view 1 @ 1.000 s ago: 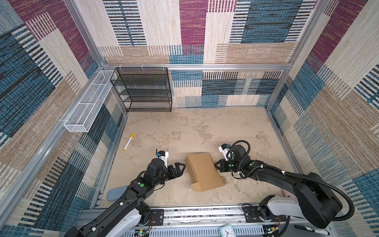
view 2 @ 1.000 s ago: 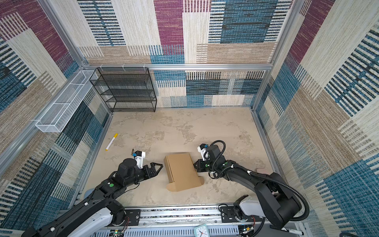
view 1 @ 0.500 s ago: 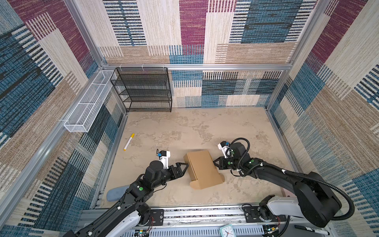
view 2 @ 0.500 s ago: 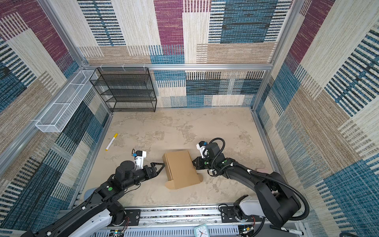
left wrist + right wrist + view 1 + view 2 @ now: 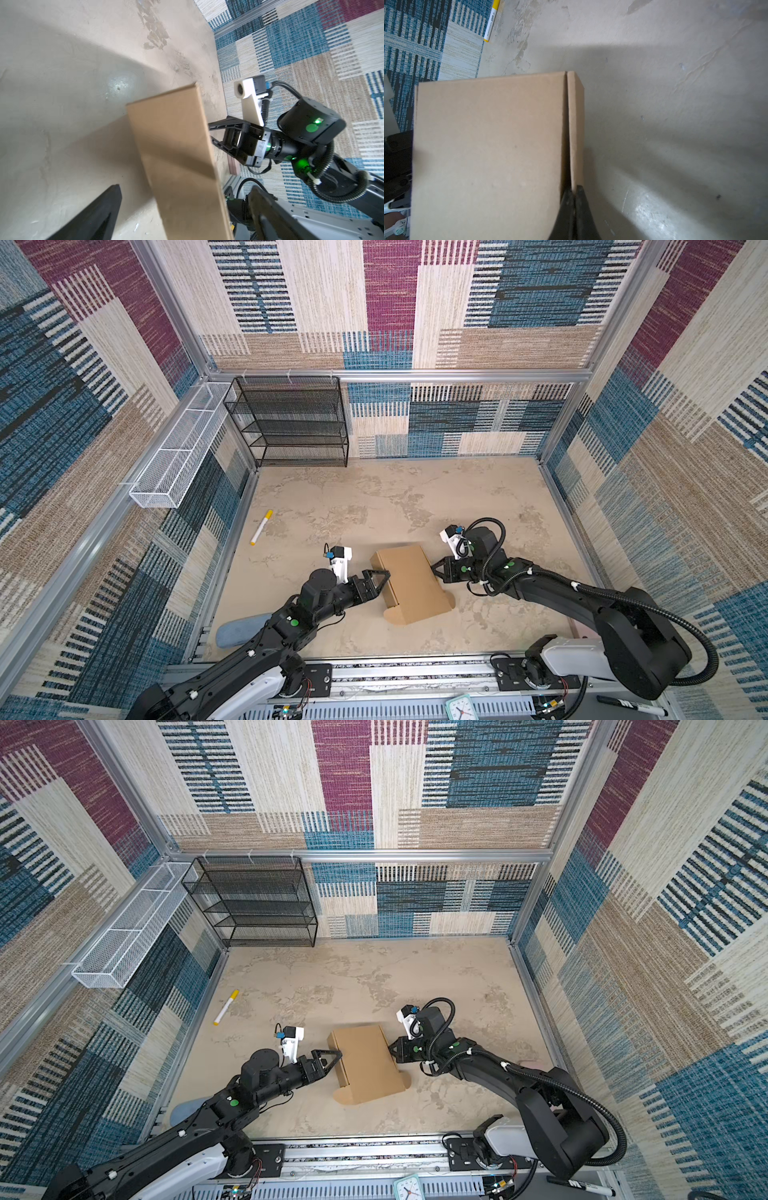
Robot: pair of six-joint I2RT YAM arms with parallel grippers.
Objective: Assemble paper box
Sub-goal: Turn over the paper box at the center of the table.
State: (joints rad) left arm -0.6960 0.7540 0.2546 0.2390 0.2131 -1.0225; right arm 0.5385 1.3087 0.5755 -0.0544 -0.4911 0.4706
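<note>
The paper box (image 5: 411, 589) is held folded up above the table (image 5: 374, 489), near the middle of its front edge. The left end effector (image 5: 383, 581) gapes fully, one finger (image 5: 99, 207) on either side of the box's left edge, gripping nothing. The right end effector (image 5: 433, 569) is closed tight, its tips pinching the box's right side wall.
</note>
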